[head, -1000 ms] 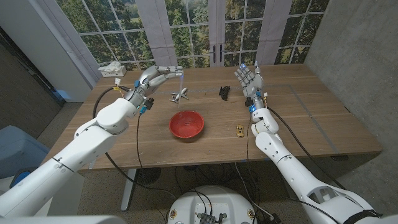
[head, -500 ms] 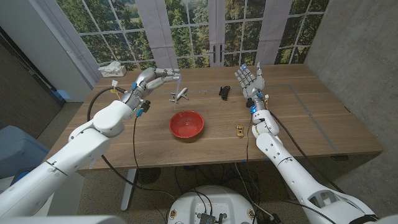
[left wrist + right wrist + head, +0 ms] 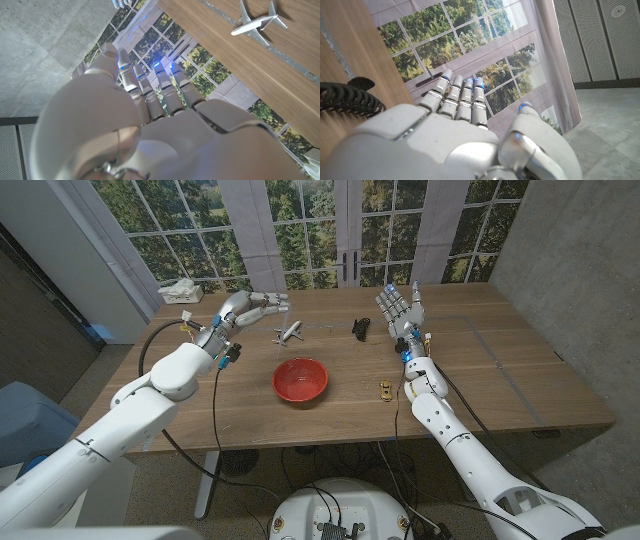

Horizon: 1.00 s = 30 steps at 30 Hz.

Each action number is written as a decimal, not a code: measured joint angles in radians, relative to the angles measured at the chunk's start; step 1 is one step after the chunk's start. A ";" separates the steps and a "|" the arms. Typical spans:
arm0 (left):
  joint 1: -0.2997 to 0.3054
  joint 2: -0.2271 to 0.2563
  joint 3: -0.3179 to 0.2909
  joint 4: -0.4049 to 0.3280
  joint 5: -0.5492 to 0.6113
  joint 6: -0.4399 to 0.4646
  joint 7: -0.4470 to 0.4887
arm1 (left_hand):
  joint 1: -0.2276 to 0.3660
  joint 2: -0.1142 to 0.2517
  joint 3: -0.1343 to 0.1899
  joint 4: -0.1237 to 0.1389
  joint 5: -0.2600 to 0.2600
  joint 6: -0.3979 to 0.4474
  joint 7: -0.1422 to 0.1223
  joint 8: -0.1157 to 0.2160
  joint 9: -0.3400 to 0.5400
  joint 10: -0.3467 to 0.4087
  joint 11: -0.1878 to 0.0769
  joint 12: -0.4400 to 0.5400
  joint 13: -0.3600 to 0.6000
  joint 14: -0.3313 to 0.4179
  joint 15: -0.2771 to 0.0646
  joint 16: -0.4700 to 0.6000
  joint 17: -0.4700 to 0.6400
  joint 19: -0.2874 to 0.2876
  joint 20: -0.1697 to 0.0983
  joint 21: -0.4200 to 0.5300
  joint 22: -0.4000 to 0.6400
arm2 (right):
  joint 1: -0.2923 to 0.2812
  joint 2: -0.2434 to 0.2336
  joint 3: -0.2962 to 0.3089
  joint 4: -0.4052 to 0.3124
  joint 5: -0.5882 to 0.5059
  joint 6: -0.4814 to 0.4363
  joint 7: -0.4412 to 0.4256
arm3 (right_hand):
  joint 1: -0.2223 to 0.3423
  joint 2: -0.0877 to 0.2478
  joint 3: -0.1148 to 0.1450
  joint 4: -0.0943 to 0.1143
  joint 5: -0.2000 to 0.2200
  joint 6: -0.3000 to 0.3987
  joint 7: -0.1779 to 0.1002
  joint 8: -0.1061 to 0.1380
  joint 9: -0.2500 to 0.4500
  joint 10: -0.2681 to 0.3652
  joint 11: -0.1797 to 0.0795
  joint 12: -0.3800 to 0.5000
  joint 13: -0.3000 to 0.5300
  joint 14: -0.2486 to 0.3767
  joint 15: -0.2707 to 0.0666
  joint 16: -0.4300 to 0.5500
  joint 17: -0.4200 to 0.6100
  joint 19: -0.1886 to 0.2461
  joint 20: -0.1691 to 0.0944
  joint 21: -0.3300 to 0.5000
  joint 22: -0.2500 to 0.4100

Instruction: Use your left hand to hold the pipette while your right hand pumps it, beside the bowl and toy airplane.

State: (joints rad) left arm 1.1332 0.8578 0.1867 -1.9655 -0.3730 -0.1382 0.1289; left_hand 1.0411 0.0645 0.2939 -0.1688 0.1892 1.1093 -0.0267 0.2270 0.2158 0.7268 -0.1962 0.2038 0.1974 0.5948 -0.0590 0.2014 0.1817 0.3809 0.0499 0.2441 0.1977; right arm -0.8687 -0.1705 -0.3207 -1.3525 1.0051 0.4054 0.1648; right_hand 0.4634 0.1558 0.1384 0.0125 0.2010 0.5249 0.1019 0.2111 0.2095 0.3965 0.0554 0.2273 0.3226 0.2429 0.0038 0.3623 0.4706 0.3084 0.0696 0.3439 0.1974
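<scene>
My left hand (image 3: 252, 306) is raised over the table's far left part, left of the white toy airplane (image 3: 290, 333). Its fingers curl around a thin clear pipette (image 3: 134, 31), which shows as a pale streak past the fingertips in the left wrist view. The airplane (image 3: 255, 22) lies on the wood beyond that hand. The red bowl (image 3: 300, 380) stands nearer the front, at the middle. My right hand (image 3: 400, 308) is held upright over the far right part, fingers spread and holding nothing, well apart from the pipette.
A small black object (image 3: 360, 328) lies just left of my right hand. A small brass piece (image 3: 385, 389) sits right of the bowl. A white packet (image 3: 180, 290) rests at the far left corner.
My left hand has moved only slightly, with the pipette still hanging down. The right hand has barely moved.
</scene>
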 measured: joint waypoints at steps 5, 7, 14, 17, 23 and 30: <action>-0.014 -0.006 0.011 0.015 0.003 -0.003 -0.009 | 0.000 0.000 0.000 0.000 0.000 0.000 0.000 -0.002 0.000 0.000 0.000 0.000 0.000 0.000 0.000 0.000 0.000 0.000 0.000 0.000 0.000 | 0.003 0.003 0.001 0.006 0.001 -0.002 0.001 | 0.000 0.000 0.000 0.000 0.000 0.000 0.000 0.000 0.000 0.000 0.000 0.000 0.000 0.000 0.000 0.000 0.000 0.000 0.000 0.000 0.000; -0.018 -0.008 0.015 0.020 0.005 -0.004 -0.013 | 0.004 0.005 0.000 0.000 0.000 0.000 0.000 -0.003 0.000 0.000 0.000 0.000 0.000 0.000 0.000 0.000 0.000 0.000 0.000 0.000 0.000 | 0.004 0.003 0.001 0.007 0.001 -0.002 0.002 | 0.000 0.000 0.003 -0.003 0.000 0.000 0.000 0.000 0.000 0.000 0.000 0.000 0.000 0.000 0.000 0.000 0.000 0.000 0.000 0.000 0.000; -0.033 -0.015 0.026 0.031 0.006 -0.007 -0.020 | 0.022 0.013 0.000 0.000 0.003 0.024 0.019 0.002 0.005 0.000 0.000 0.000 0.000 0.000 0.000 0.000 0.000 0.000 0.000 0.004 0.000 | 0.005 0.004 0.005 0.011 0.002 -0.002 0.004 | 0.000 0.000 0.004 -0.004 0.000 0.000 0.000 0.000 0.000 0.000 0.000 0.000 0.000 0.000 0.000 0.000 0.000 -0.004 0.004 0.000 0.000; -0.036 -0.017 0.029 0.032 0.006 -0.008 -0.021 | 0.022 0.013 0.006 -0.006 0.004 0.036 0.025 0.009 0.007 0.001 0.000 0.000 0.000 0.000 0.000 0.000 -0.003 0.002 -0.002 0.004 0.000 | 0.005 0.004 0.006 0.012 0.003 -0.002 0.005 | 0.000 0.000 0.004 -0.004 0.000 0.000 0.000 0.000 0.000 0.000 0.000 0.000 0.000 0.000 0.000 0.000 0.000 -0.006 0.006 0.000 0.000; -0.041 -0.021 0.034 0.033 0.006 -0.009 -0.022 | 0.043 0.021 0.012 -0.011 0.012 0.027 0.042 0.014 0.028 0.008 -0.004 0.000 0.000 0.000 0.000 -0.005 -0.005 0.008 -0.010 0.004 0.000 | 0.008 0.004 0.008 0.017 0.005 -0.002 0.010 | 0.000 0.000 0.010 -0.010 0.000 0.000 0.000 0.000 0.000 0.000 0.000 0.000 0.000 0.000 0.000 0.000 0.005 -0.005 0.006 0.000 0.000; -0.044 -0.020 0.036 0.031 0.009 0.000 -0.022 | 0.056 0.026 0.045 -0.003 0.038 0.022 0.047 0.048 0.042 -0.001 -0.004 -0.004 0.000 -0.020 0.005 -0.018 -0.005 0.003 -0.044 0.004 -0.003 | 0.012 0.006 0.010 0.024 0.007 -0.003 0.013 | 0.000 0.000 0.010 -0.010 0.000 0.004 0.004 0.000 0.000 -0.006 0.005 0.000 0.004 0.000 0.000 0.000 0.005 -0.005 0.006 0.000 0.000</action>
State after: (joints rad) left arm 1.0890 0.8376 0.2225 -1.9341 -0.3643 -0.1378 0.1069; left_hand 1.0973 0.0907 0.3392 -0.1716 0.2275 1.1309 0.0206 0.2749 0.2580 0.7261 -0.1998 0.1994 0.1974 0.5749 -0.0537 0.1839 0.1766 0.3842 0.0062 0.2481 0.1951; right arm -0.8572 -0.1650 -0.3104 -1.3280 1.0118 0.4027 0.1782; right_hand 0.4634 0.1557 0.1481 0.0027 0.2010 0.5284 0.1054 0.2110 0.2095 0.3909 0.0609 0.2273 0.3264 0.2430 0.0038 0.3626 0.4754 0.3030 0.0751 0.3439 0.1973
